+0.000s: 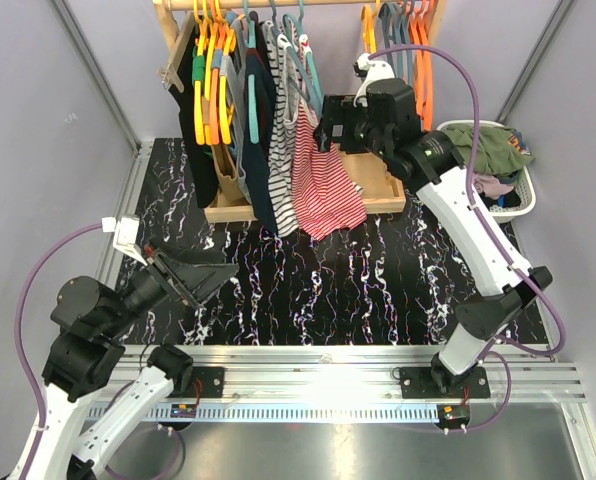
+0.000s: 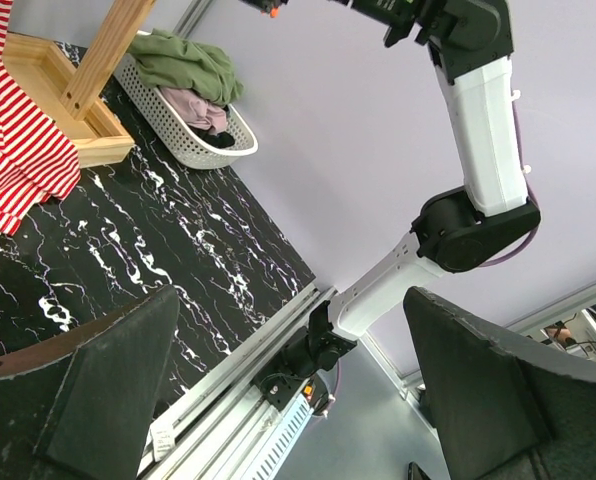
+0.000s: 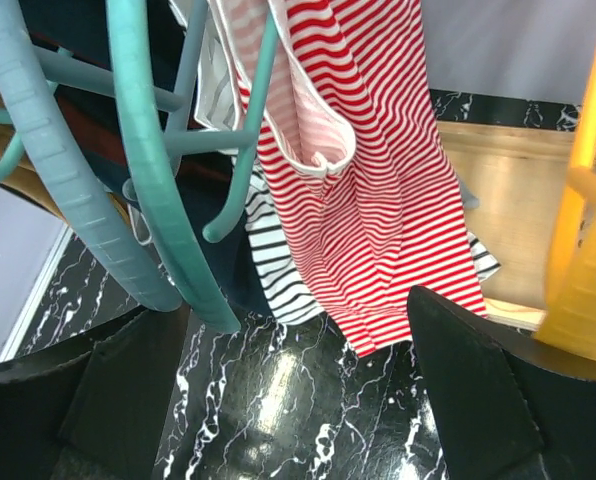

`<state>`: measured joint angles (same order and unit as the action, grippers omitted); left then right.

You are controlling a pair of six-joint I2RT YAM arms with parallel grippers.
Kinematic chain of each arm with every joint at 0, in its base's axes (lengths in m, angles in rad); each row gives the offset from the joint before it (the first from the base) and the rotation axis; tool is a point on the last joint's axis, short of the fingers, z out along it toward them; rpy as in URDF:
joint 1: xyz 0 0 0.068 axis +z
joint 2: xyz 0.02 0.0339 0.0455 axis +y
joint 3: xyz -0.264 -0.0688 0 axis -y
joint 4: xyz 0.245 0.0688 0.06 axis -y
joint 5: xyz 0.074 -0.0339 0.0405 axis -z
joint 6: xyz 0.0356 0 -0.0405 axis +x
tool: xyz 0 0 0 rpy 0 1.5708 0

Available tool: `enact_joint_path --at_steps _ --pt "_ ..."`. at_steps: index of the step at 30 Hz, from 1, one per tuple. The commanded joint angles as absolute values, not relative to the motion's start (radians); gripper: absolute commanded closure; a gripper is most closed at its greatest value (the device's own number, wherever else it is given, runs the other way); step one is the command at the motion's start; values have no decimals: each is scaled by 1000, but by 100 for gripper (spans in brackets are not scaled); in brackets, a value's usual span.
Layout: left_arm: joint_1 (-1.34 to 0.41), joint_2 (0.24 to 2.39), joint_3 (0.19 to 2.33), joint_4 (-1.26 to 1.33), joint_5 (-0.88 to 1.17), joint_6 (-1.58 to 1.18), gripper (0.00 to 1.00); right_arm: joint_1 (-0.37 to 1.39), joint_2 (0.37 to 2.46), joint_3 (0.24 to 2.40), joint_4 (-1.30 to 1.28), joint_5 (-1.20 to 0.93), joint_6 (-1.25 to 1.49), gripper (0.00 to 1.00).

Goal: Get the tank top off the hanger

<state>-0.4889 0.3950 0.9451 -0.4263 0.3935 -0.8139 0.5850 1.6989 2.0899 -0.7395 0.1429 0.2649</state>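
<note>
Just ahead of right hand [image 3: 296,392], striped tank top [image 3: 378,215]

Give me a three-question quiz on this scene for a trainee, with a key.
1. True or false: the red-striped tank top is off the teal hanger.
2. Which arm is raised to the wooden rack? A) left B) right
3. Fill in: the white basket holds ____.
Key: 1 false; 2 B, right fingers open beside the hanger; 3 clothes.
</note>
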Motion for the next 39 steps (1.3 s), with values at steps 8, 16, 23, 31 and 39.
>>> enact_joint_path --at_steps 8,16,23,31,39 --pt "-485 356 927 -388 385 -845 1 523 1591 1962 -591 98 239 4" --pt "-485 353 904 -347 387 -870 1 500 1635 2055 -600 34 206 10" --pt "-485 370 919 -348 388 -862 1 500 1811 2369 -724 -71 160 20" --pt "-485 364 933 -374 380 -851 1 499 1933 2461 -772 -63 135 27" --pt "-485 364 937 -382 368 -847 1 500 1804 2346 -784 113 218 16"
